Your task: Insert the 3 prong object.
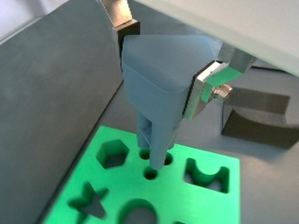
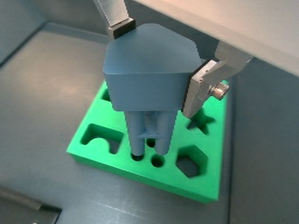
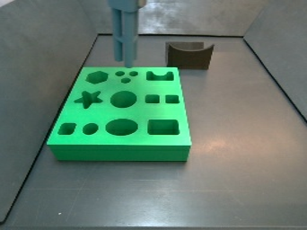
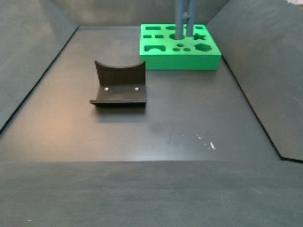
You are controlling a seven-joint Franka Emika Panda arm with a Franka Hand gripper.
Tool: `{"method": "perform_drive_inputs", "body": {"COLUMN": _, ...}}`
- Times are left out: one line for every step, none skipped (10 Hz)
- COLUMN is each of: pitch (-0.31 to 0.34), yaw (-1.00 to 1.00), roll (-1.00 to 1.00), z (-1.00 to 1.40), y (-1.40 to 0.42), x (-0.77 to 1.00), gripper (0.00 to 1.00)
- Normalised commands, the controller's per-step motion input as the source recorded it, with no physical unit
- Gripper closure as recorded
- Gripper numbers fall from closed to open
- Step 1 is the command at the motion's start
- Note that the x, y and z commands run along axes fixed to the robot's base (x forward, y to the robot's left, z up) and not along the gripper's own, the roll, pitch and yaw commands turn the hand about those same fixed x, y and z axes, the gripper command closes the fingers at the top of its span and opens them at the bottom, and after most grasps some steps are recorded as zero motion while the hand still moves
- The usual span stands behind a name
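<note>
My gripper [image 1: 166, 66] is shut on the 3 prong object [image 1: 158, 74], a blue-grey block held upright; the gripper also shows in a wrist view [image 2: 162, 59] on the block's wide head [image 2: 146, 74]. The silver fingers [image 1: 211, 85] press on its two sides. Its narrow legs [image 2: 145, 140] point down at the small round holes of the green board [image 2: 105, 157]. The leg tips are still above the holes, not inside. In both side views the block [image 3: 124, 36] [image 4: 186, 19] stands over the board, and the gripper is out of frame.
The dark fixture [image 3: 189, 56] stands on the floor behind the board, and in a side view [image 4: 119, 84] well in front of it. It shows in a wrist view [image 1: 260, 114] too. Grey walls enclose the floor. The board has star, hexagon, round and square holes.
</note>
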Motion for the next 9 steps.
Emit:
{"method": "perform_drive_inputs", "body": {"pitch": -0.083, "yaw": -1.00, "roll": -0.03, "z": -0.21, "y": 0.00, "x": 0.02, "gripper": 1.00}}
{"method": "perform_drive_inputs", "body": {"pitch": -0.060, "yaw": -0.76, "roll": -0.06, "z": -0.27, "y": 0.00, "x": 0.37, "gripper": 1.00}}
{"method": "perform_drive_inputs", "body": {"pitch": -0.039, "yaw": -0.49, "roll": -0.02, "z": -0.29, "y": 0.00, "x": 0.34, "gripper": 1.00}}
{"method": "perform_drive_inputs", "body": {"pitch": 0.000, "yaw": -0.47, "roll": 0.00, "z": -0.20, "y": 0.08, "x": 0.25, "gripper": 1.00}}
{"method": "perform_drive_inputs", "body": {"pitch": 0.000, "yaw": -0.15, "roll": 0.02, "z": -0.21, "y": 0.09, "x": 0.00, "gripper": 1.00}}
{"method": "perform_drive_inputs", "body": {"pitch": 0.000, "yaw": -0.23, "roll": 0.00, "z": -0.17, "y": 0.05, "x": 0.00, "gripper": 1.00}}
{"method": "perform_drive_inputs", "body": {"pitch": -0.026, "yaw": -0.55, "roll": -0.10, "z": -0.26, "y": 0.00, "x": 0.00, "gripper": 1.00}}
{"method": "perform_drive_inputs", "body": {"pitch": -0.034, "yaw": -0.53, "roll": -0.11, "z": -0.24, "y": 0.00, "x": -0.11, "gripper": 1.00}}
{"method": "perform_drive_inputs", "body": {"pitch": -0.034, "yaw": -0.35, "roll": -0.12, "z": -0.21, "y": 0.05, "x": -0.24, "gripper": 1.00}}
